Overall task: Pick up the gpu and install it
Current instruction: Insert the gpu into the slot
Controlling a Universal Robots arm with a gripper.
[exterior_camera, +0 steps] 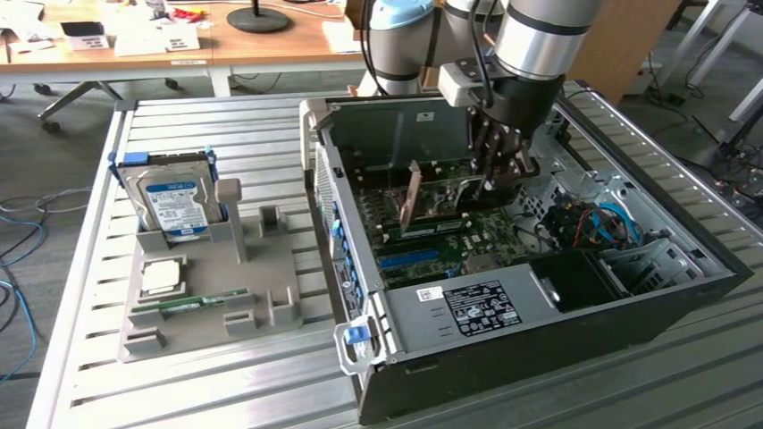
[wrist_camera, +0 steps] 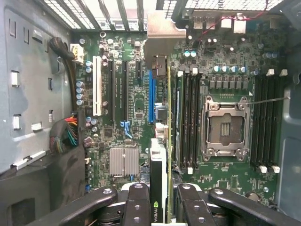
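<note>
The gpu (exterior_camera: 439, 198) is held on edge inside the open computer case (exterior_camera: 477, 313), its silver bracket toward the case's rear wall. My gripper (exterior_camera: 498, 174) reaches down from above and is shut on the card's top edge. In the wrist view the gpu (wrist_camera: 161, 141) runs edge-on between my two black fingers (wrist_camera: 138, 202), with its bracket (wrist_camera: 160, 33) at the rear slots. It hangs above the motherboard, between the blue slot (wrist_camera: 151, 94) and the memory slots. Its connector is not seated in a slot.
A grey fixture (exterior_camera: 209, 286) on the exterior view's left holds a hard drive (exterior_camera: 177, 201), a CPU (exterior_camera: 161, 277) and a RAM stick (exterior_camera: 191, 304). Inside the case are the CPU socket (wrist_camera: 225, 127), memory slots (wrist_camera: 188, 122), a heatsink (wrist_camera: 124, 161) and cable bundles (exterior_camera: 602, 223).
</note>
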